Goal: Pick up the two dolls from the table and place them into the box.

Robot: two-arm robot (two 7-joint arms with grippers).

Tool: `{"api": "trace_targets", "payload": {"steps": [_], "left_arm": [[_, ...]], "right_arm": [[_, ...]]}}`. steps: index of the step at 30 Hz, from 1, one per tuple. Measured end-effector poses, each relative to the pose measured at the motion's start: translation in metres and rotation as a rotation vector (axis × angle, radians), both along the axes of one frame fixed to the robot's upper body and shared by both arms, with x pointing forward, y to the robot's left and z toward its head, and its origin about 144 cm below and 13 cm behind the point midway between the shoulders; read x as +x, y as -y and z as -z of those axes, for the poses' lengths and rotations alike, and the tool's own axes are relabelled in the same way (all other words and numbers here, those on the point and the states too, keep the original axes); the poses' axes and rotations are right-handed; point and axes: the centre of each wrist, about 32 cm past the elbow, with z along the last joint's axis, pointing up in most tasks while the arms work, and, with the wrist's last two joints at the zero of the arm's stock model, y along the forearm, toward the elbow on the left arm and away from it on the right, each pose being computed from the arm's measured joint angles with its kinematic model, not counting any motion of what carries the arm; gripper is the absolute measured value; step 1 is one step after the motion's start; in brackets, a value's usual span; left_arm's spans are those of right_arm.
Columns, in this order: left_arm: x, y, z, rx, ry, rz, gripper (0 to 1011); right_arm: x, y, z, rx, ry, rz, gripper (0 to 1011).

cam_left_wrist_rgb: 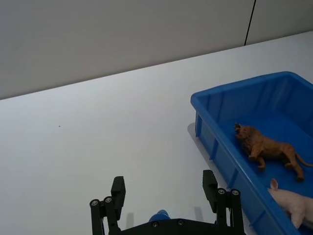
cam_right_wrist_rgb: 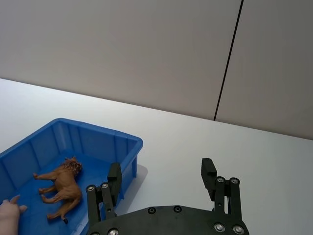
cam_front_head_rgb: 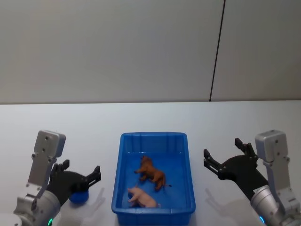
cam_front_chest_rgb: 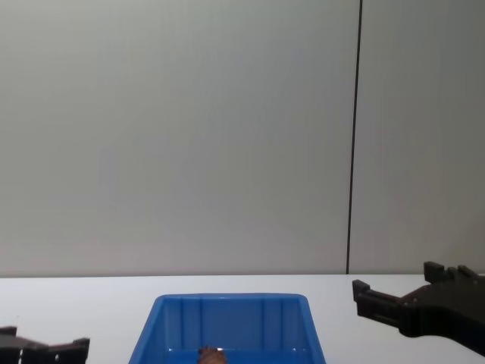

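Both dolls lie inside the blue box (cam_front_head_rgb: 122, 155) at the middle of the white table (cam_front_head_rgb: 150, 117). The shaggy reddish-brown doll (cam_front_head_rgb: 151, 173) rests near the box's centre, and the pale pink doll (cam_front_head_rgb: 143, 197) lies nearer the front wall. The brown doll (cam_left_wrist_rgb: 266, 148) and the pink doll (cam_left_wrist_rgb: 293, 203) also appear in the left wrist view, in the box (cam_left_wrist_rgb: 230, 98). My left gripper (cam_front_head_rgb: 81, 174) hovers open to the left of the box, holding nothing. To the right of the box, my right gripper (cam_front_head_rgb: 224, 154) is open and holds nothing too.
A small blue round object (cam_front_head_rgb: 78, 197) sits on the table under the left gripper. A plain grey wall with a dark vertical seam (cam_front_head_rgb: 217, 49) stands behind the table. Bare tabletop lies on both sides of the box.
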Motion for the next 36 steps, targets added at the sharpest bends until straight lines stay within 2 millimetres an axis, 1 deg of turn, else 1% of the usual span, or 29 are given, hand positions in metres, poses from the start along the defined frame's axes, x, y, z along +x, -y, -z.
{"api": "trace_targets", "payload": {"steps": [16,19,26,27,29,30,32,33,35,36], "left_arm": [[-0.006,-0.010,0.018,-0.007,-0.062,0.002,1001],[-0.006,-0.011,0.021,-0.011,-0.070,0.005,972],[-0.003,-0.013,0.026,-0.011,-0.081,0.013,808],[-0.002,-0.013,0.027,-0.010,-0.083,0.014,756],[-0.002,-0.013,0.028,-0.009,-0.084,0.015,713],[-0.001,-0.013,0.029,-0.008,-0.086,0.015,653],[-0.001,-0.014,0.030,-0.007,-0.086,0.016,617],[-0.001,-0.014,0.031,-0.006,-0.087,0.016,560],[0.000,-0.014,0.031,-0.005,-0.087,0.016,512],[0.000,-0.014,0.032,-0.004,-0.088,0.016,472]], "right_arm": [[0.000,0.000,0.000,0.000,0.000,0.000,1001],[0.000,0.000,0.000,0.000,0.000,0.000,1001],[0.000,0.000,0.000,0.000,0.000,0.000,1001],[0.000,0.000,0.000,0.000,0.000,0.000,1001],[0.000,0.000,0.000,0.000,0.000,0.000,1001],[0.000,0.000,0.000,0.000,0.000,0.000,1001],[0.000,0.000,0.000,0.000,0.000,0.000,1001],[0.000,0.000,0.000,0.000,0.000,0.000,1001],[0.000,0.000,0.000,0.000,0.000,0.000,1001],[0.000,0.000,0.000,0.000,0.000,0.000,1001]]}}
